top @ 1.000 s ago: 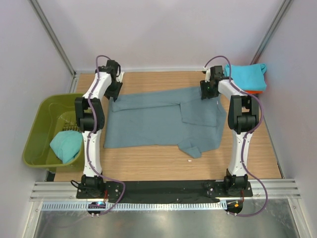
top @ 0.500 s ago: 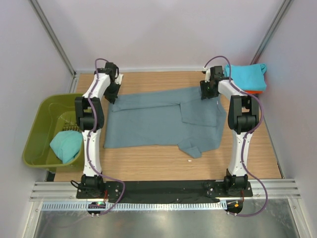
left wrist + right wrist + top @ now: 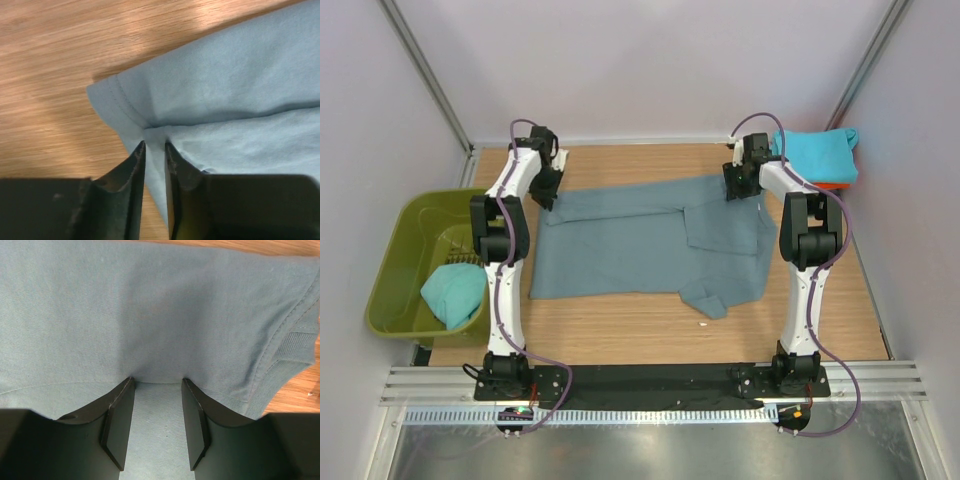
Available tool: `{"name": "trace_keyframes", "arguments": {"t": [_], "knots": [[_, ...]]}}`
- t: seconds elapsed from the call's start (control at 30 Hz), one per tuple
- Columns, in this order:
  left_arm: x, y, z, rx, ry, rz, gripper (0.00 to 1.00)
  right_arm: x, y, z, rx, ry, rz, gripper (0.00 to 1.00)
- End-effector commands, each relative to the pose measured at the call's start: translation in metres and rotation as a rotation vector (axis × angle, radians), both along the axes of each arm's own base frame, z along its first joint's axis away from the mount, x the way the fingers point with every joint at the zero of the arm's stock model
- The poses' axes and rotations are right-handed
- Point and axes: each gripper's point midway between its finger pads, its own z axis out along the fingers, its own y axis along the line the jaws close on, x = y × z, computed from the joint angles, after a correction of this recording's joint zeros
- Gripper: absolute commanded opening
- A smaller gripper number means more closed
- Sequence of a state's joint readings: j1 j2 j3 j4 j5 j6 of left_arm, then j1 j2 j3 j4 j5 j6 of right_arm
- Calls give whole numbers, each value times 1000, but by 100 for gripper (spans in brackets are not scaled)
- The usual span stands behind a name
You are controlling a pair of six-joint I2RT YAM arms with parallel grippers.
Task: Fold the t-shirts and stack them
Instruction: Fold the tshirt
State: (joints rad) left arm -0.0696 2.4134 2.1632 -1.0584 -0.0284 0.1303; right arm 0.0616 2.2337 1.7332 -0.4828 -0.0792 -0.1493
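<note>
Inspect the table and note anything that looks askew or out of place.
The blue-grey t-shirt lies unevenly folded: one sleeve juts past its near edge. A small white speck sits on the table just beyond it. A turquoise t-shirt is crumpled in the green tub.

We read no text, logos, numbers or signs in any view; the slate blue-grey t-shirt (image 3: 620,250) shows plain cloth.

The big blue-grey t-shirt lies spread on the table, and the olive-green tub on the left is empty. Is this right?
Not empty: the top external view shows a turquoise t-shirt inside the olive-green tub. The blue-grey t-shirt lies spread on the table.
</note>
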Motion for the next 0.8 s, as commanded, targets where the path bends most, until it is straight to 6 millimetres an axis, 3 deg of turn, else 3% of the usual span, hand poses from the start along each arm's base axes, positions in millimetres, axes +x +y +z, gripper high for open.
{"name": "trace_keyframes", "arguments": {"t": [0.0, 0.1, 0.17, 0.47, 0.5, 0.57, 0.7, 0.73, 0.77], "knots": [[4, -2, 8, -32, -15, 22, 26, 1, -4, 14, -30, -32, -1, 48], [5, 0, 6, -33, -15, 32, 36, 0, -3, 14, -30, -31, 4, 48], [7, 0, 4, -33, -18, 34, 36, -1, -3, 14, -31, -31, 5, 48], [6, -3, 3, -74, -6, 27, 9, -1, -3, 13, -36, -30, 5, 49], [4, -3, 6, -76, -9, 27, 0, -1, -3, 13, -36, -32, 9, 48], [2, -4, 13, -81, -12, 25, 0, -1, -4, 13, -44, -32, 7, 48], [-13, -6, 49, -120, -49, 34, 0, -1, -5, 14, -49, -36, 10, 48], [-17, -8, 76, -133, -98, 33, 0, -1, -5, 15, -51, -36, 9, 48], [-29, -9, 73, -144, -75, 31, 0, -1, -5, 15, -49, -36, 10, 48]]}}
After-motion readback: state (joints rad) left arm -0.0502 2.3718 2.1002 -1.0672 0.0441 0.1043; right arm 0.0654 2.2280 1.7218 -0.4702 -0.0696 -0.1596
